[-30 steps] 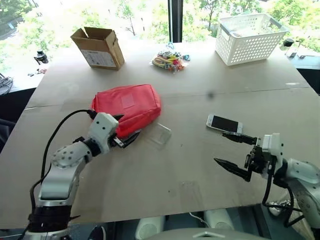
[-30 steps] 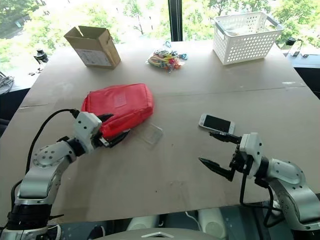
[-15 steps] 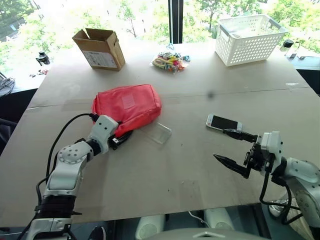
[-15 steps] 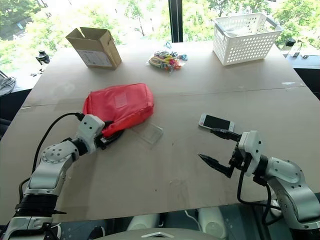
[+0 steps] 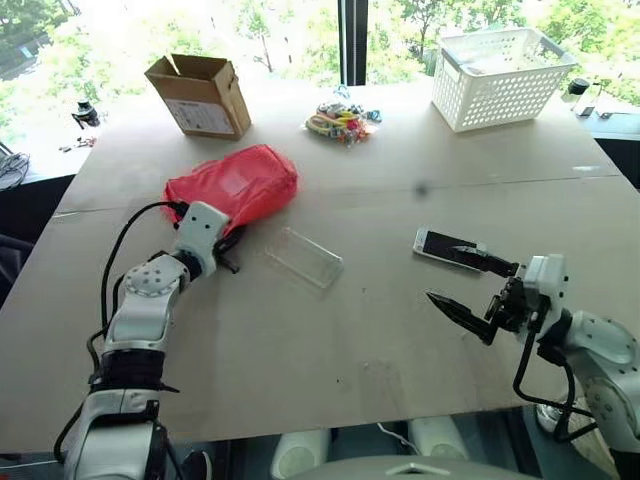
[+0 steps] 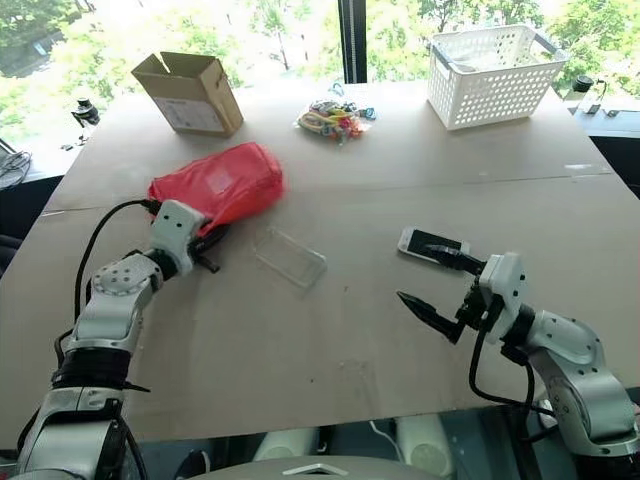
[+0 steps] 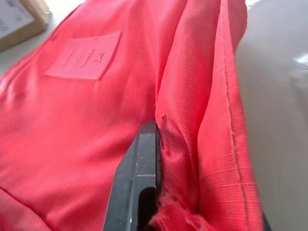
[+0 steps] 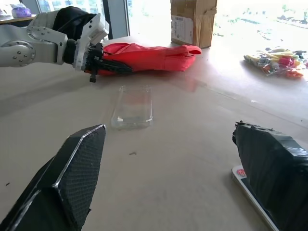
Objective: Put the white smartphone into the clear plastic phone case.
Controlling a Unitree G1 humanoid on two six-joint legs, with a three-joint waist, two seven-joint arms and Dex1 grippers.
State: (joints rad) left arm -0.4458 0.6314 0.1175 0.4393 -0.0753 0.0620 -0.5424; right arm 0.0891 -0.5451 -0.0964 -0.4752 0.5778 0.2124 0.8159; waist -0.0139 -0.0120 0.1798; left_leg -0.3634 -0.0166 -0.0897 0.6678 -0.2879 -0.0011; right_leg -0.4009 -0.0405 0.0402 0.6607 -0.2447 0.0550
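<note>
Red nylon fabric of a soft zip pouch (image 5: 233,186) lies bunched at the left of the pale brown table (image 5: 330,330), and the left gripper (image 5: 228,247) has its black jaws closed on the pouch's near edge, a fold of the cloth pinched against one dark finger (image 7: 137,183) in the left wrist view. Behind it stands an open brown cardboard box (image 5: 199,95). Just right of the pouch, apart from it, the clear plastic phone case (image 5: 303,257) lies flat: a thin see-through rectangle with rounded corners and a shallow raised rim, the table showing through it, its long side running diagonally. Farther back in the middle sits a small heap of colourful trinkets (image 5: 341,122). Right of centre the white smartphone (image 5: 446,248) lies flat, screen up, a slim slab with a black display, white bezels and rounded corners, well apart from the case. The right gripper (image 5: 476,290) hovers at the phone's near right end with its jaws spread wide and holding nothing, one black finger (image 5: 480,260) over the phone's end. A white lattice plastic basket (image 5: 503,76) stands at the far right corner.
</note>
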